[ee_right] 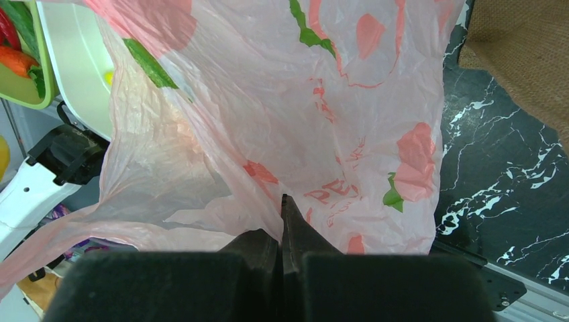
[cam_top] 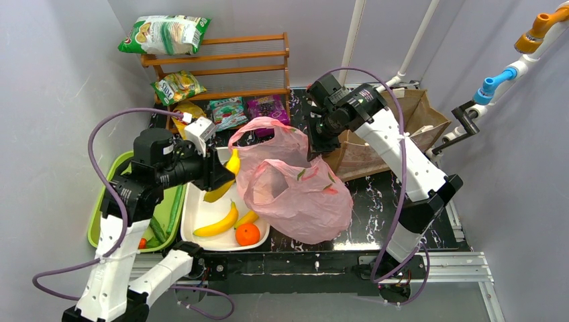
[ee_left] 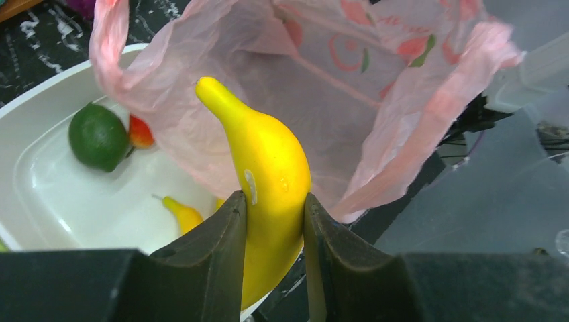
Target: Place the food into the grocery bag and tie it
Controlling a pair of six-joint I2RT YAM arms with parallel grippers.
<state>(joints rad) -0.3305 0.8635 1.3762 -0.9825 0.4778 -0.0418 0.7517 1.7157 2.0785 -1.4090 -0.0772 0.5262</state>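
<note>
My left gripper (ee_left: 274,201) is shut on a yellow banana (ee_left: 268,168), held upright over the white tray's far end, right at the open mouth of the pink grocery bag (ee_left: 349,87). From above, that banana (cam_top: 232,163) nearly touches the bag's left rim, and the left gripper (cam_top: 220,176) stands just left of it. The bag (cam_top: 298,191) slumps on the dark table. My right gripper (ee_right: 282,204) is shut on a fold of the bag's (ee_right: 302,114) edge and holds it up; from above the right gripper (cam_top: 315,149) is at the bag's far right rim. An orange (cam_top: 247,234) and two bananas (cam_top: 218,225) lie in the tray.
The white tray (cam_top: 194,204) also holds a green lime (ee_left: 98,136). A green tray (cam_top: 99,211) with vegetables sits left of it. A brown burlap bag (cam_top: 376,144) stands behind the right arm. A wooden shelf (cam_top: 221,64) with snack packets is at the back.
</note>
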